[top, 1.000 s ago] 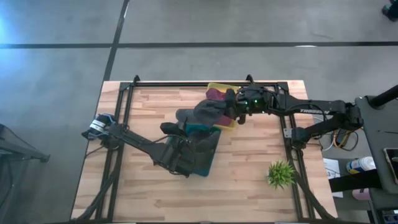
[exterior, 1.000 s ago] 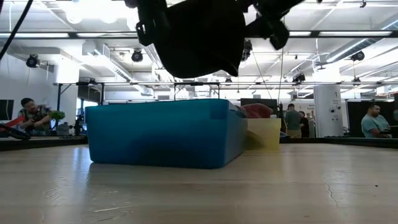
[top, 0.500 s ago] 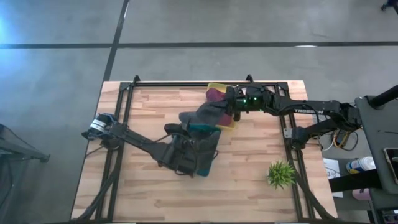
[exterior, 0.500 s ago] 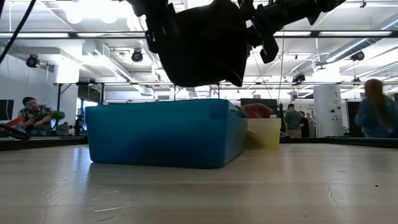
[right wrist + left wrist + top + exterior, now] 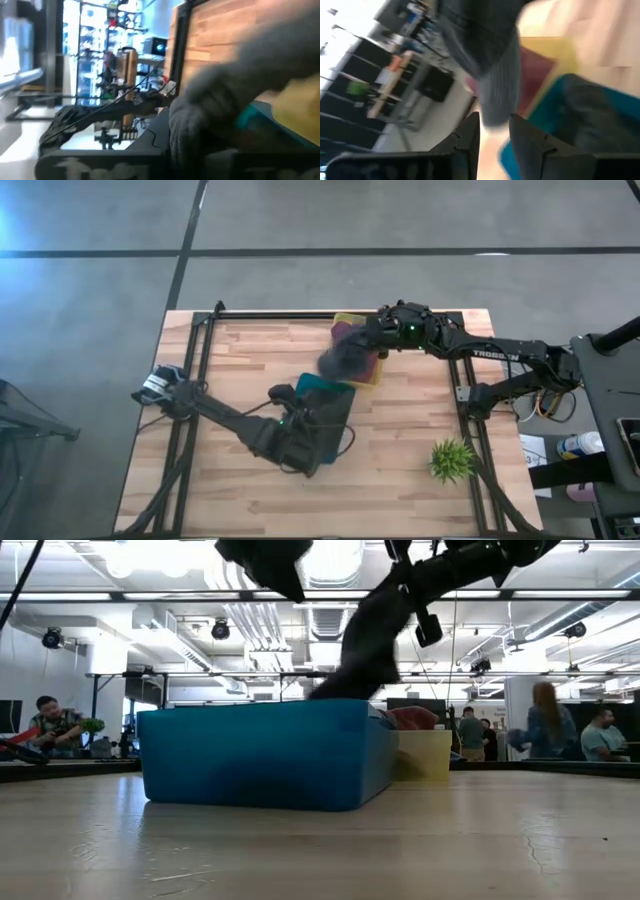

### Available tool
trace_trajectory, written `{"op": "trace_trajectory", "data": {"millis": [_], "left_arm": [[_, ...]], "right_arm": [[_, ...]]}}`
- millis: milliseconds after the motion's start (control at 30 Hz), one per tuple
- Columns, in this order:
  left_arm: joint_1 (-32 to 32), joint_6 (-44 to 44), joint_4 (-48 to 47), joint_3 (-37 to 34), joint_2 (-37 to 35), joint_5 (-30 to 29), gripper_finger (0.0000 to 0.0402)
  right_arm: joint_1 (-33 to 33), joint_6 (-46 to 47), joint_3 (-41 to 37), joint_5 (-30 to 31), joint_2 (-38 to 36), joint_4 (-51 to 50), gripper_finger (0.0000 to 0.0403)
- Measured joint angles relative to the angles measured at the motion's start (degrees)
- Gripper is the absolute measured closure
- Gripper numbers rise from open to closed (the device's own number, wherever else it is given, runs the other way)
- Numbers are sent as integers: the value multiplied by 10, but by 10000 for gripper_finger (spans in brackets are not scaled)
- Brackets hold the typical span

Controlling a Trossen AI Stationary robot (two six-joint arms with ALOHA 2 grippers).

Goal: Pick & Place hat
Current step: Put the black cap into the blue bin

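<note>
The grey knit hat (image 5: 345, 360) hangs blurred from my right gripper (image 5: 376, 338), above the gap between the yellow bin (image 5: 366, 376) and the blue bin (image 5: 330, 402). In the low view the hat (image 5: 370, 635) slants down to the blue bin's rim (image 5: 250, 710). My left gripper (image 5: 281, 393) is open over the blue bin, apart from the hat. In the left wrist view the hat (image 5: 482, 55) shows beyond the left gripper (image 5: 494, 125). The hat (image 5: 225, 100) fills the right part of the right wrist view and leaves the fingers in sight. My right gripper is shut on the hat's upper end (image 5: 362, 348), coming level from the table's right side. The hat itself hides the place of contact. It hangs slack below and to the left of the gripper, lifted clear of the table, its lower end (image 5: 335, 690) near the blue bin's rim.
A maroon item (image 5: 345, 332) lies in the yellow bin at the far edge. A small green plant (image 5: 451, 459) stands near the table's right near corner. Black frame rails (image 5: 300, 315) run along the table's far and side edges. People move in the room behind.
My left gripper has let go of the hat and drawn back toward the near edge. The hat, held by my left gripper before, has swung toward the right gripper and now hangs from it alone. My right gripper has moved toward the far edge.
</note>
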Motion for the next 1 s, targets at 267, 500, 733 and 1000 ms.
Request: {"op": "trace_trajectory", "data": {"millis": [267, 500, 733, 1000], "left_arm": [[-69, -176, -80, 23, -26, 53, 301], [-134, -485, -225, 19, -103, 89, 300], [-180, -528, -236, 19, -158, 71, 300], [-196, -572, -223, 17, -201, 97, 300]], "right_arm": [[2, -54, 1, -101, 0, 81, 394], [42, -106, 1, -180, 0, 73, 394], [81, -167, 1, -200, 17, 71, 394], [125, -264, 47, -238, 119, 99, 394]]}}
